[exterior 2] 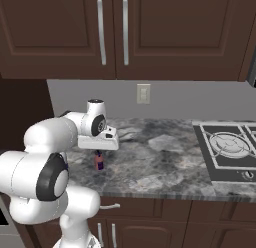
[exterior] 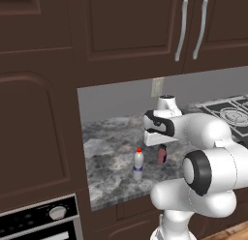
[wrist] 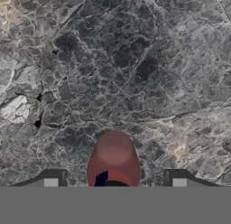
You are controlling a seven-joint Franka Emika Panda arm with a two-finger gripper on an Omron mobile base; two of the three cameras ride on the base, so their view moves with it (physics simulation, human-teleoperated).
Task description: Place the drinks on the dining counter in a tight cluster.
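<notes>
A short pinkish-red bottle (exterior: pixel 162 155) (exterior 2: pixel 99 161) (wrist: pixel 113 160) stands upright on a grey marbled wall counter (exterior: pixel 111 147) (exterior 2: pixel 160 162). My gripper (exterior: pixel 162 146) (exterior 2: pixel 99 151) (wrist: pixel 115 182) hangs directly above it, open, with one finger (wrist: pixel 51 180) on each side of the bottle and apart from it. A clear bottle with a red cap and blue label (exterior: pixel 138 164) stands to the left of the red one, near the counter's front edge. The wider white bottle and the dining counter are out of view.
A cooktop (exterior: pixel 231 111) (exterior 2: pixel 227 144) is set into the counter to the right. A wall outlet (exterior: pixel 157 87) (exterior 2: pixel 143 93) sits behind the bottles. Dark upper cabinets (exterior 2: pixel 115 32) overhang the counter, a tall cabinet (exterior: pixel 38 113) closes its left end, and an oven panel (exterior: pixel 41 219) lies below.
</notes>
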